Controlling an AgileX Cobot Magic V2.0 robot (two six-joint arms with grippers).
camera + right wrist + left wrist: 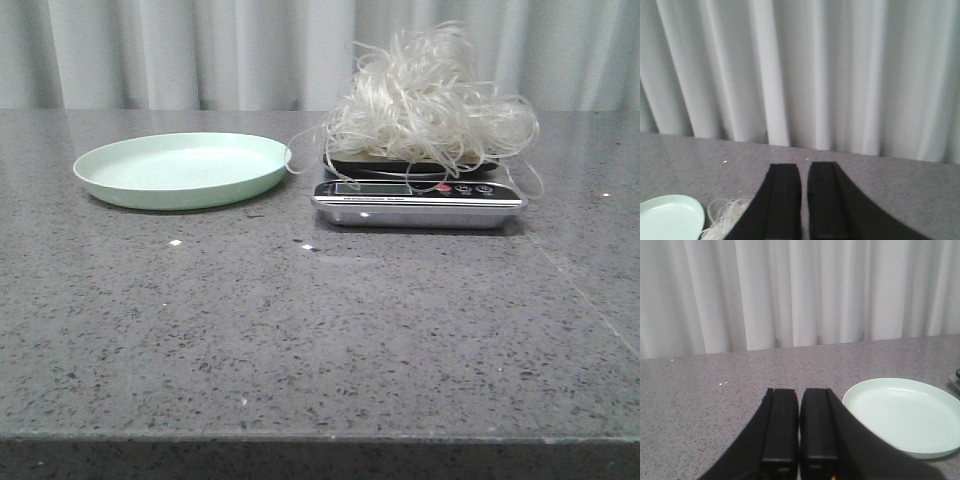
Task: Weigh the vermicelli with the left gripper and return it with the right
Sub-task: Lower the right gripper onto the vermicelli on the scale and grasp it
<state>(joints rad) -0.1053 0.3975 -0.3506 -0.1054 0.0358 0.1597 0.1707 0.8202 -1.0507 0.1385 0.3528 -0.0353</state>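
The vermicelli (425,100) is a fluffy whitish tangle piled on the digital kitchen scale (420,195) at the back right of the table, with loose loops hanging over its edges. Neither gripper shows in the front view. In the left wrist view my left gripper (799,390) is shut and empty above the table, beside the pale green plate (905,415). In the right wrist view my right gripper (804,165) is shut with a thin slit and empty. A bit of the vermicelli (722,220) shows beside it.
The empty pale green plate (182,168) lies at the back left, just left of the scale; it also shows in the right wrist view (667,217). White curtains (200,50) hang behind the grey stone table (300,340). The scale's edge (956,379) peeks in past the plate.
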